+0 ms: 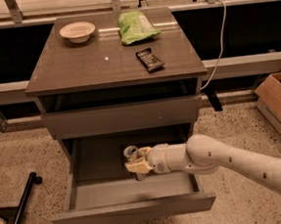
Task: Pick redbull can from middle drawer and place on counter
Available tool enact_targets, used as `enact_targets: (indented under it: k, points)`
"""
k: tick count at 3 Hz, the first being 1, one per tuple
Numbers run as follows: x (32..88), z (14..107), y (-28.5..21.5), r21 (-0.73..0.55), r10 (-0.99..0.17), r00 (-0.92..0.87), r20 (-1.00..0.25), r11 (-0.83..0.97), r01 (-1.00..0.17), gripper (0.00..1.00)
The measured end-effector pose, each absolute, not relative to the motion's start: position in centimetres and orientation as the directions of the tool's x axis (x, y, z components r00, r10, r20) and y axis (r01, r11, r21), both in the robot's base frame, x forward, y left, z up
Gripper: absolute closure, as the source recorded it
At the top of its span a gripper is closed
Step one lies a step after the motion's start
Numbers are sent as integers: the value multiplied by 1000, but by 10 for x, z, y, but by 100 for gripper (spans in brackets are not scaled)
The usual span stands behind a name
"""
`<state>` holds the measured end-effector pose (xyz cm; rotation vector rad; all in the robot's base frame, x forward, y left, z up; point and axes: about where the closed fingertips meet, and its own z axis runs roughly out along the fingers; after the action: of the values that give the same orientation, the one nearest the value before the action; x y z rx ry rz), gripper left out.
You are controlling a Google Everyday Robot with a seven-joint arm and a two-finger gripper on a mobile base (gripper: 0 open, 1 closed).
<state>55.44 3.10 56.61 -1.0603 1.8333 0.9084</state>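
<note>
A single grey-brown cabinet [50, 123] stands on a speckled floor [17, 159], seen from above and in front. Its flat top is the counter [77, 65], and three things lie on it. One pale bowl [77, 31] sits at the back left. One green bag [135, 27] is at the back, near the middle. One black snack bar [150, 60] lies closer to the front, right of centre. The three are well apart from one another.

Two drawers show below the counter. The upper front [121, 116] is closed. The lower drawer [134, 212] is pulled out toward the viewer, so its tray is open to view.

One can [131, 152] is held upright above the open drawer, over the middle of the tray, with its shiny silver top facing up. The drawer itself is empty.

One white arm [233, 161] reaches in from the lower right and over the drawer's right side. At its end is one gripper [136, 159] with two yellowish fingers [135, 167]. The fingers sit on either side of the can and are clenched against it, so the gripper is grasping the can above the drawer.

One white cable [219, 48] hangs down behind the cabinet's right side. One cardboard box [277, 107] sits on the floor at the far right. One black pole [19, 213] lies on the floor at the lower left.
</note>
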Motion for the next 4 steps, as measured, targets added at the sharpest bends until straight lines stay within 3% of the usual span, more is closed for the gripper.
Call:
enact_targets:
  k: [1, 3, 4]
  points:
    - [564, 640, 3, 159, -344, -290, -893, 360, -919, 100]
    - [600, 835, -27, -65, -511, -102, -853, 298, -952, 100]
    - [612, 866, -32, -107, -506, -63, -860, 301, -948, 100]
